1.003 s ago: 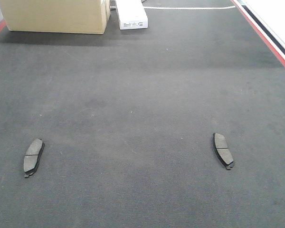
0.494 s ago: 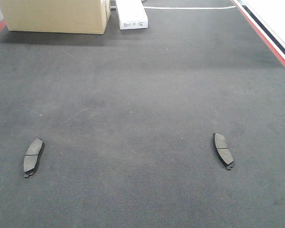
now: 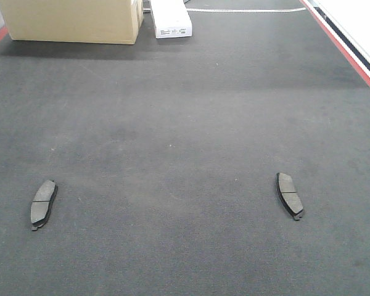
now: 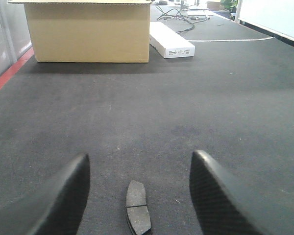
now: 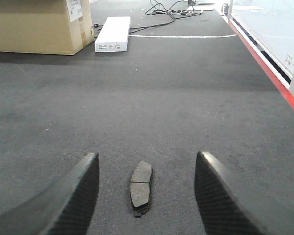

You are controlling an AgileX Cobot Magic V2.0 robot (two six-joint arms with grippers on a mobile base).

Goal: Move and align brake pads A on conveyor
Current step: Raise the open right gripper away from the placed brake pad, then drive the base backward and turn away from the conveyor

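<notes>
Where the front camera looks down, the left pad (image 3: 43, 203) and right pad (image 3: 290, 195) lie well apart on the conveyor (image 3: 185, 123). Left wrist: left gripper (image 4: 139, 161) spread wide, left pad between its fingers, untouched. Right wrist: right gripper (image 5: 147, 159) likewise spread, flanking the right pad

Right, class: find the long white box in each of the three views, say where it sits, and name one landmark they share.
Front view: the white box at the top edge, left of centre, beside the cardboard box.
Left wrist view: upper middle, slightly right, beside the cardboard box.
Right wrist view: upper left, right of the cardboard box.
Shared landmark: the cardboard box, always to its left.
</notes>
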